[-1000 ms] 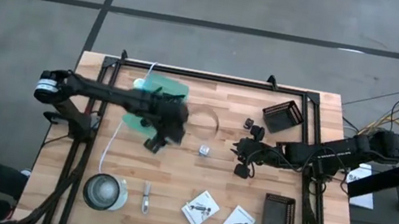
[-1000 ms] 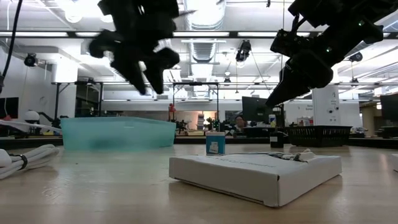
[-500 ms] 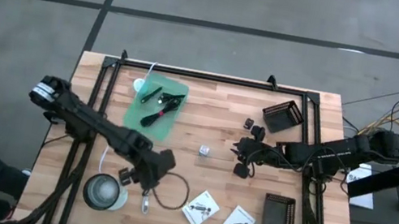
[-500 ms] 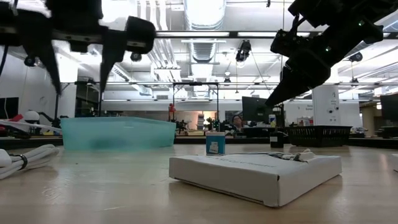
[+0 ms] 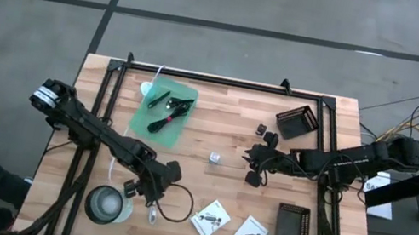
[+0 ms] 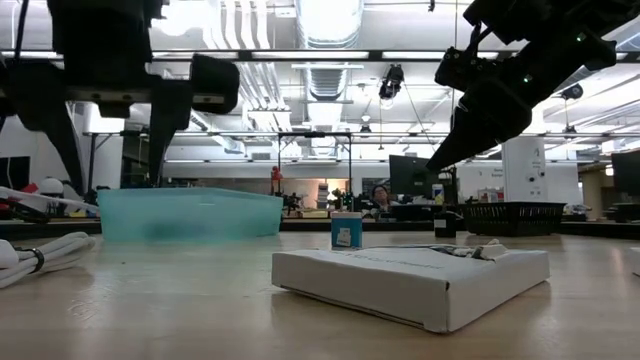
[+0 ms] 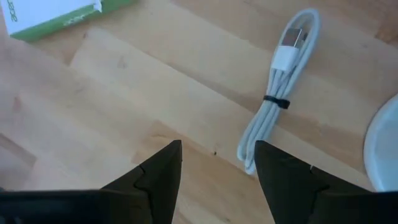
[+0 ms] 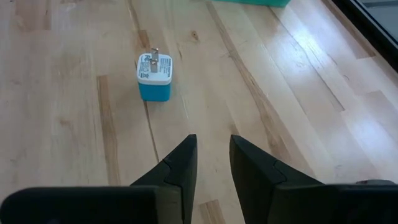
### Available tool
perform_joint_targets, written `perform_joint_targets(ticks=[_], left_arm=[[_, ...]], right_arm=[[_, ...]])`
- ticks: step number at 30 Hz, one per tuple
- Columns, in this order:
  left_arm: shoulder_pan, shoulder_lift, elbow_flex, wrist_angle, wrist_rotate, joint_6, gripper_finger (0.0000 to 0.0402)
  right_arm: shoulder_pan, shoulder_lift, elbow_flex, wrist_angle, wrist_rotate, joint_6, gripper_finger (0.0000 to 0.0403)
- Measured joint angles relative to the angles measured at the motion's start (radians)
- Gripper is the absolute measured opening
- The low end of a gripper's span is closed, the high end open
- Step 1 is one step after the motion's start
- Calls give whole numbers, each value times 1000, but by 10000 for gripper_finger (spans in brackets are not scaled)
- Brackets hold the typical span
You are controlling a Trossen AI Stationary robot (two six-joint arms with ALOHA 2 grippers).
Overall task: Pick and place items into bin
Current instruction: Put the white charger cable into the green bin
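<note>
Having swung away from the teal bin (image 5: pixel 163 109), your left gripper (image 5: pixel 155 193) is now hovering open over the coiled white USB cable (image 7: pixel 278 102) near the front-left corner, lining up the next pick.

An open lab hall — exposed ceiling ducts (image 6: pixel 330 25), far workbenches, concrete floor (image 5: pixel 230 0).

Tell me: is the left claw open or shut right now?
Open. In its wrist view the left claw shows a clear gap between its two fingers, with bare table between and nothing held.
</note>
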Motion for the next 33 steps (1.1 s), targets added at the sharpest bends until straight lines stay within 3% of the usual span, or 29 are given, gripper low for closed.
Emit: perform_joint_targets(ticks=[11, 20, 33], left_arm=[[17, 14, 3, 65, -40, 81, 168], [65, 114, 111, -100, 156, 50, 144], [64, 220, 127, -178, 136, 53, 143]], right_arm=[[0, 0, 0, 0, 0, -5, 82], [0, 0, 0, 1, 0, -4, 82], [0, 0, 0, 1, 0, -1, 82]])
